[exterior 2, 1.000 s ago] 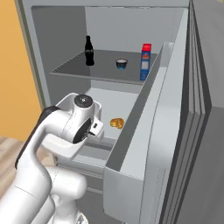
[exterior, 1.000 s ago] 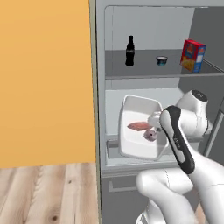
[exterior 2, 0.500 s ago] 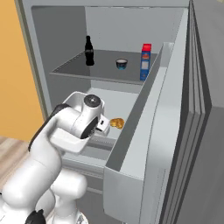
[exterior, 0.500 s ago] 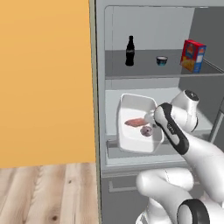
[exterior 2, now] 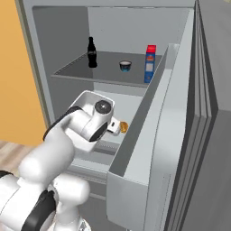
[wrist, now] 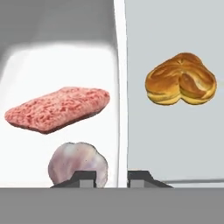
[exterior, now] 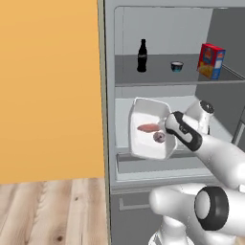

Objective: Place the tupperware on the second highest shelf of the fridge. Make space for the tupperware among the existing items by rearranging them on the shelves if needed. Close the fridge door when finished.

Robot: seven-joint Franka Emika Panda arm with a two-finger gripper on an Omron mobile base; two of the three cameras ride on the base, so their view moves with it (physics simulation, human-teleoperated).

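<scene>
1. One wall of tupperware (wrist: pixel 119 87) pinched between closed fingers (wrist: pixel 85 178), level with second highest shelf (exterior: pixel 215 125).
2. Slide in level, clear of bun (wrist: pixel 180 79) at 2 o'clock.

White rectangular plastic tupperware tub (exterior: pixel 148 139): inside it a mottled pink-red slab of raw meat (wrist: pixel 59 108) and a pale mauve, faintly veined lump (wrist: pixel 78 164). Golden-brown knotted bun (wrist: pixel 180 79), darker in the creases, on the pale grey-white shelf board (wrist: pixel 175 140). Upper darker grey shelf board (exterior 2: pixel 85 74): black cola bottle (exterior: pixel 142 56) with a dark label; red, yellow and blue box (exterior: pixel 212 61); small dark bowl (exterior: pixel 177 66). Orange wall (exterior: pixel 48 86); pale wood-grain floor (exterior: pixel 52 213).
</scene>
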